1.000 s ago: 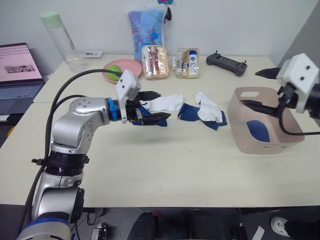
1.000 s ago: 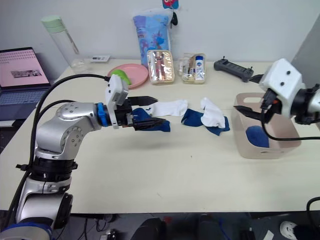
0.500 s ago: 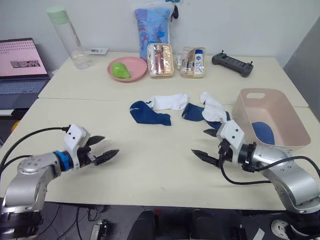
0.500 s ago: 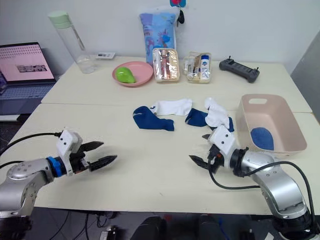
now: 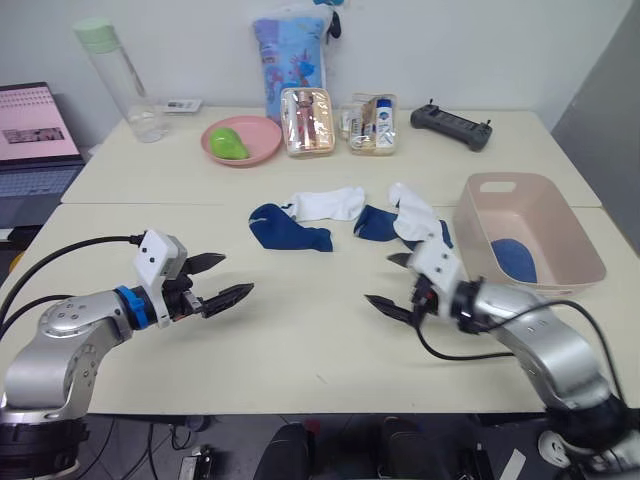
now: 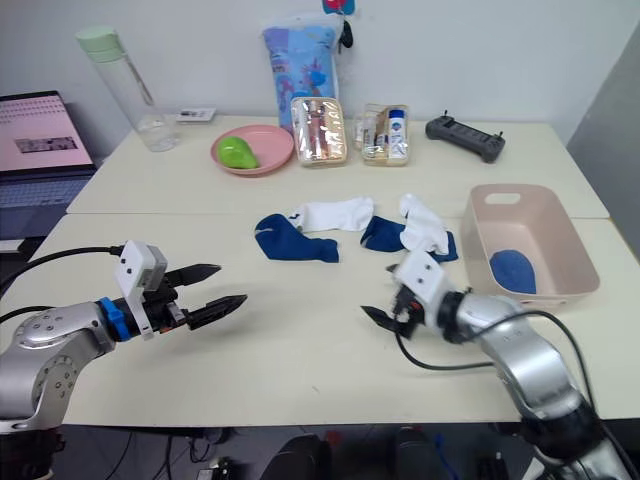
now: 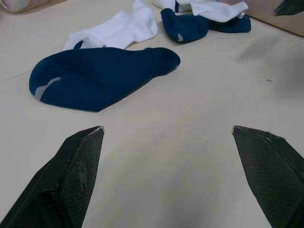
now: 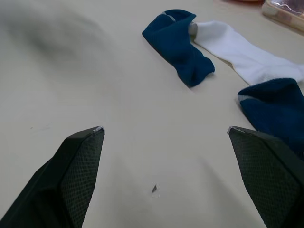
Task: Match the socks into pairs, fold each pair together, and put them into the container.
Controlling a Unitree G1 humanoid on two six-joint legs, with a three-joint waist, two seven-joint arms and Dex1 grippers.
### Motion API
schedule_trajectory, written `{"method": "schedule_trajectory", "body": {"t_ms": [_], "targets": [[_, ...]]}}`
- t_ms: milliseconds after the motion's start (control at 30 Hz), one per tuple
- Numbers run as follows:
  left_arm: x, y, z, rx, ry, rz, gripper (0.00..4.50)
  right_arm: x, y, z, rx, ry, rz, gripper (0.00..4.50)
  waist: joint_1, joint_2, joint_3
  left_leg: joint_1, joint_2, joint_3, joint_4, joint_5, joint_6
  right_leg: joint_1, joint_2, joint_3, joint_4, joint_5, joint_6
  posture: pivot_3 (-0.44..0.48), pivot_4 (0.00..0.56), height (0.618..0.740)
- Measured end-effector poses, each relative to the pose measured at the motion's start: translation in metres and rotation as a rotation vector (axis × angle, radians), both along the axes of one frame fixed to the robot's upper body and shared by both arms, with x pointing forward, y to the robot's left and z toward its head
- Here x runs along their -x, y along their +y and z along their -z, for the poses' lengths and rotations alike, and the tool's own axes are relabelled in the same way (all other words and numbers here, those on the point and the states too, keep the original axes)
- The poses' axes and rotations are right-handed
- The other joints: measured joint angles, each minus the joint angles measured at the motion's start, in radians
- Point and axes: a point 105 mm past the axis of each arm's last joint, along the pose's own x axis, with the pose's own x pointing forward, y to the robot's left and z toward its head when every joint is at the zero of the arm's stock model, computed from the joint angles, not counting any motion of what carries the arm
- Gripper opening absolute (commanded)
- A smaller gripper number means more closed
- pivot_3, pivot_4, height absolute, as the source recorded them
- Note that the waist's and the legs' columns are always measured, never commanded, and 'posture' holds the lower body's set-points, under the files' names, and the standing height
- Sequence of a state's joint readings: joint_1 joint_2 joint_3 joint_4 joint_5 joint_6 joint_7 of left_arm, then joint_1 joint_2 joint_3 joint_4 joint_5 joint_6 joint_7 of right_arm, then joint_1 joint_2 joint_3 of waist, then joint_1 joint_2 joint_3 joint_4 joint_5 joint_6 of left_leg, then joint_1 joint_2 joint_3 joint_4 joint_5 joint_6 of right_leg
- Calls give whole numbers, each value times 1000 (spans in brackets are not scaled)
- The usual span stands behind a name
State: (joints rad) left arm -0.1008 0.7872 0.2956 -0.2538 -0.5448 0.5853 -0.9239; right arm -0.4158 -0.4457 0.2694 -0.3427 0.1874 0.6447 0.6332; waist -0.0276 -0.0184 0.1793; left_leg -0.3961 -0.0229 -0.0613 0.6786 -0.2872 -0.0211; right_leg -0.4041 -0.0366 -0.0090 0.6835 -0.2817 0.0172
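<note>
Several socks lie across the middle of the table: a blue sock (image 5: 288, 228), a white sock (image 5: 325, 204), a second blue sock (image 5: 374, 222) and a white sock (image 5: 412, 214) partly on top of it. Another blue sock (image 5: 512, 260) lies inside the pink container (image 5: 545, 287) at the right. My left gripper (image 5: 235, 274) hovers open over the near left of the table, short of the socks, with nothing between its fingers. My right gripper (image 5: 380, 280) is open and empty just in front of the second blue sock. From the left wrist, the first blue sock (image 7: 102, 76) lies ahead of the open fingers.
Along the back stand a clear bottle (image 5: 115, 75), a pink bowl (image 5: 243, 140) holding a green object, two clear pouches (image 5: 308, 122), a blue bag (image 5: 290, 50) and a black controller (image 5: 450, 125). A laptop (image 5: 35, 130) sits on the far left.
A second ago my left gripper was up at the socks and my right one by the container. Both have dropped low over the near table. The socks have not moved.
</note>
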Motion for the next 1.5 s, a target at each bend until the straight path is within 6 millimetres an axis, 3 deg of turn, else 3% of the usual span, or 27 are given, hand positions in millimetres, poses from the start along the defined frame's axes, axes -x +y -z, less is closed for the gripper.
{"method": "schedule_trajectory", "body": {"t_ms": [67, 167, 300, 433, 733, 767, 967, 1067, 1267, 1367, 1500], "targets": [[3, -8, -12, 7, -11, 37, 4500, -20, 28, 0, -8, -14, -15, 4463, -8, 0, 0, 0, 1, 1, 0, 1, -1, -1, 1, 1, 1, 0, -1, 0, 150, 733], [8, -15, -31, -3, -39, 80, 4500, -32, 62, -1, -9, -37, -69, 4463, -5, 0, 0, 0, 1, 0, -1, 3, -6, -1, 1, 0, 0, 0, -1, 0, 150, 733], [9, -8, -35, -4, -27, 56, 4500, -51, 77, 12, 3, -15, -48, 4463, 0, -1, 0, -1, 0, 1, 0, 3, -6, -1, 1, 1, -2, 1, -1, 0, 150, 733], [9, -4, -40, -7, -47, 28, 4500, -77, 81, 20, 3, 4, 53, 3513, -4, -1, 0, 0, 1, 1, -1, 4, -6, -1, 1, 1, -1, 2, -2, 0, 150, 733], [7, 8, -36, -23, -49, -21, 4500, -83, 82, 34, 12, 12, 69, 240, -5, 0, 0, 1, 1, 1, -1, 3, -6, -2, 2, 1, 1, 2, -2, 0, 150, 733], [6, 10, -36, -24, -52, -24, 4500, -83, 84, 34, 15, 11, 64, 49, -5, 0, 0, 1, 1, 1, -1, 3, -6, -2, 2, 1, 1, 2, -2, 0, 150, 733], [-2, 23, -41, -53, -74, -63, 4500, -74, 89, 20, 35, -79, -23, 49, -5, 0, 0, 0, 1, 1, -1, 3, -6, -2, 2, 1, 1, 2, -2, 0, 150, 733], [-4, 27, -44, -61, -81, -70, 4500, -58, 83, 15, 85, -159, -104, 49, -2, 0, 0, -1, 1, 0, -1, 2, -4, -2, 2, 1, 0, 2, -2, 0, 150, 733], [-3, 29, -38, -84, -54, -63, 4500, -25, -1, 3, 324, -327, -190, 49, 10, -1, 0, -1, 0, -1, -1, 2, -3, -2, 0, 0, -2, 2, -1, 0, 150, 733], [-6, 15, -32, -74, -35, -11, 4500, -3, -12, 2, 405, -395, -258, 49, 1, -1, 0, 0, 2, -1, -1, 2, -3, -1, 2, -1, 0, 2, -2, 0, 150, 733], [-8, 0, -24, -66, -7, 51, 4500, 24, -12, 16, 468, -435, -354, 49, -6, -1, 0, 1, 3, 1, -1, 2, -3, -1, 3, 1, 2, 2, -2, 0, 150, 733]]}}
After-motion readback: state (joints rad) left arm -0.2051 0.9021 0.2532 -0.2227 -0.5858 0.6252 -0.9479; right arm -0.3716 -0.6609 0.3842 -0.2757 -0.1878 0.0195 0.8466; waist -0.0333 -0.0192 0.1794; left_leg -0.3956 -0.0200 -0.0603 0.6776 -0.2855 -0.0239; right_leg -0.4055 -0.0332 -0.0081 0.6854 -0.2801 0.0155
